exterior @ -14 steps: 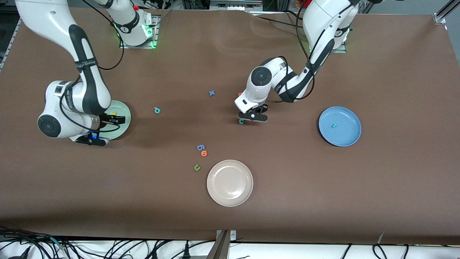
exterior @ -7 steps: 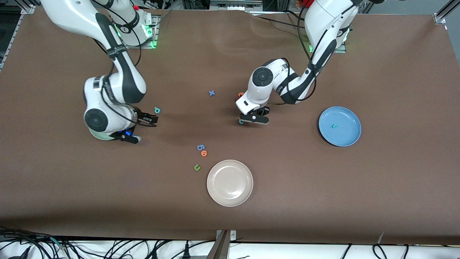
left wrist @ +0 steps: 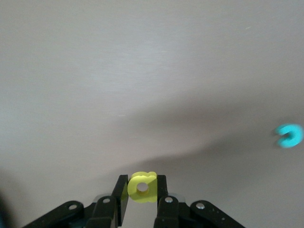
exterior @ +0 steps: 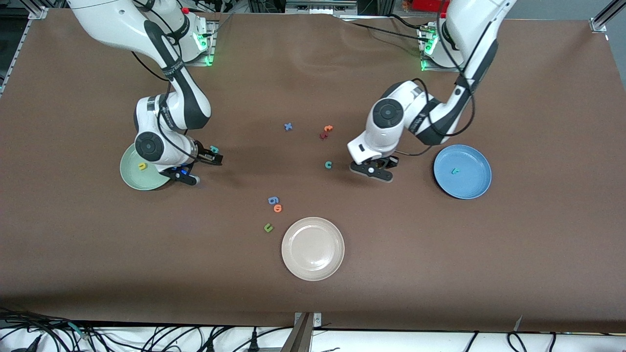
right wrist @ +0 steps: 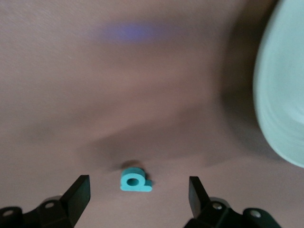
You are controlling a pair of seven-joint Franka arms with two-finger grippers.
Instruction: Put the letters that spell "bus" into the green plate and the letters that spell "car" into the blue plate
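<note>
Now, line by line:
Left gripper (left wrist: 142,199): low in the left wrist view, jaws pinched on the yellow "a" (left wrist: 142,186); in the front view it sits right of centre, over bare table between the teal "c" (exterior: 328,165) and the blue plate (exterior: 477,188).
Right gripper (right wrist: 137,192): jaws spread wide, holding nothing, at centre-left of the front view, straddling the teal "b" (right wrist: 135,181) lying on the table.
Green plate (exterior: 131,178): left of the front view, just beside the right gripper; the yellow "u" (exterior: 142,166) lies in it.
Blue plate: right of the front view; the teal "r" (exterior: 455,171) lies in it.
Cream-white plate (exterior: 313,248): lower centre.
</note>
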